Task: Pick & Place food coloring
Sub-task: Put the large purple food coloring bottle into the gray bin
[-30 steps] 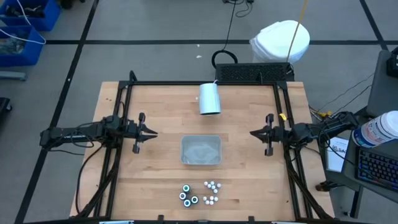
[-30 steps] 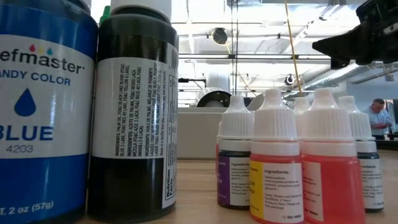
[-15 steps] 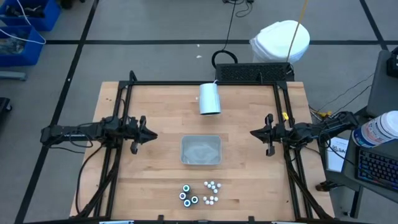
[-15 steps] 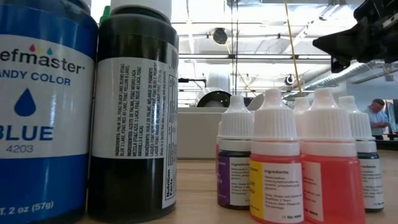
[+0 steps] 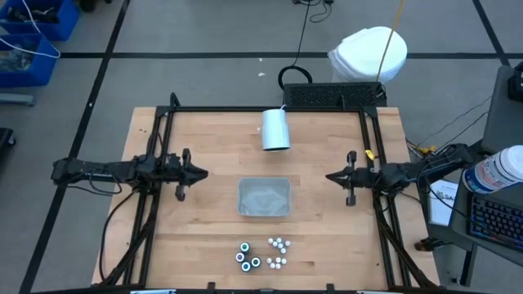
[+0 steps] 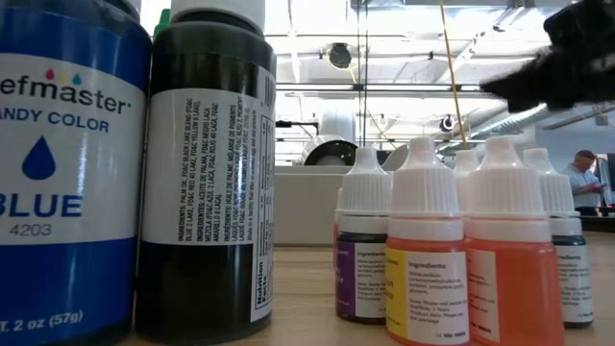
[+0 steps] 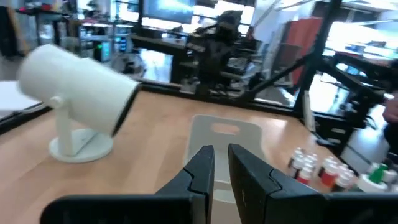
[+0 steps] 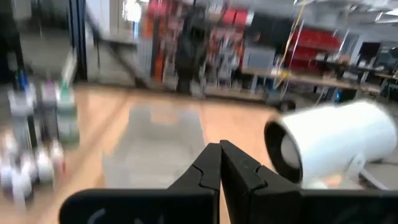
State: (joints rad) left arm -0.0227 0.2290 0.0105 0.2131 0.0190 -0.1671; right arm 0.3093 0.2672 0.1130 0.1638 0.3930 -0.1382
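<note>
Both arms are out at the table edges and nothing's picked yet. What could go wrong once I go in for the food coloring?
1. The food coloring bottles stand packed in a tight cluster at the near edge, so fingers reaching for one would likely knock its neighbours over.
2. The grey tray is small, making a drop easy to misjudge.
3. The left gripper is slightly open and the right gripper shut; both must open before descending.
</note>
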